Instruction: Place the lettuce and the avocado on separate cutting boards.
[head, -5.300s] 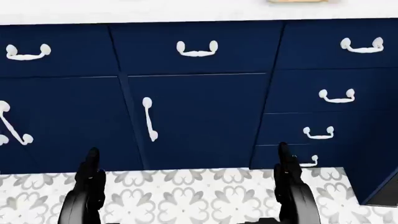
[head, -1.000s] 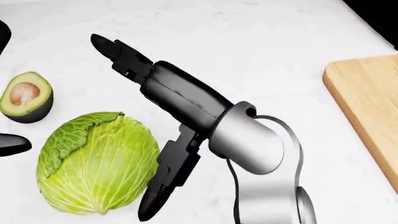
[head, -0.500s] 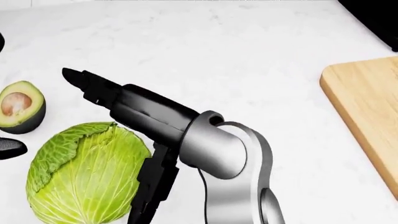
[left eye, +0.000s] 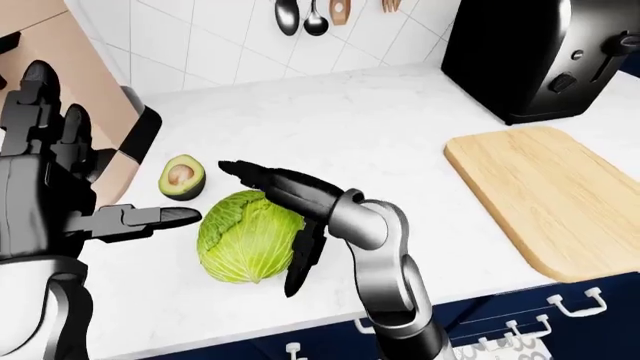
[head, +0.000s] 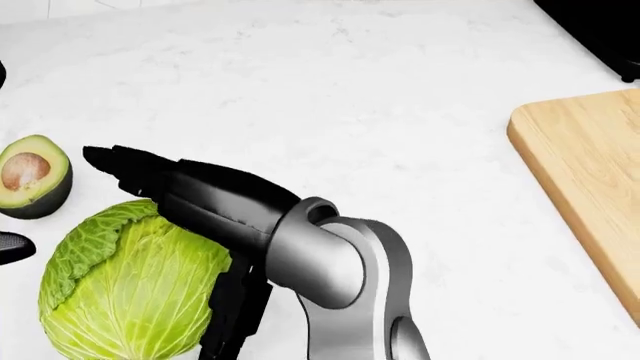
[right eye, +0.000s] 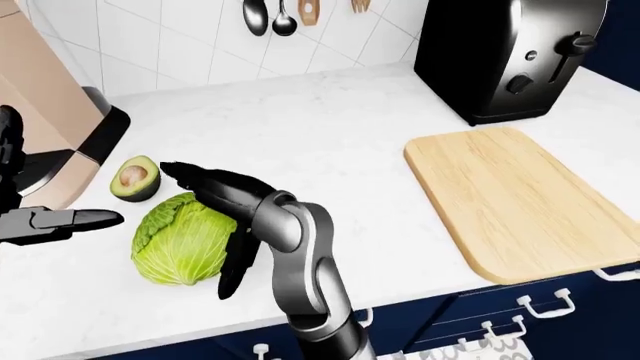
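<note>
Basically, the right hand is straddling the lettuce with fingers spread wide, gripping nothing yet, while the left hand is hovering open beside it, likely bracing for a lift toward the cutting board; the avocado is sitting just beside the lettuce.

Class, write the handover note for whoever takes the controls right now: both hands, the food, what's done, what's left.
Right hand: open, fingers spread over the lettuce, not closed.
Left hand: open, raised at the view's left, holding nothing.
Avocado: on the counter beside the lettuce.
Board: bare, at the right; only one shows.
Done: nothing placed.
Left: grasp the lettuce, board it; avocado to a second board.
</note>
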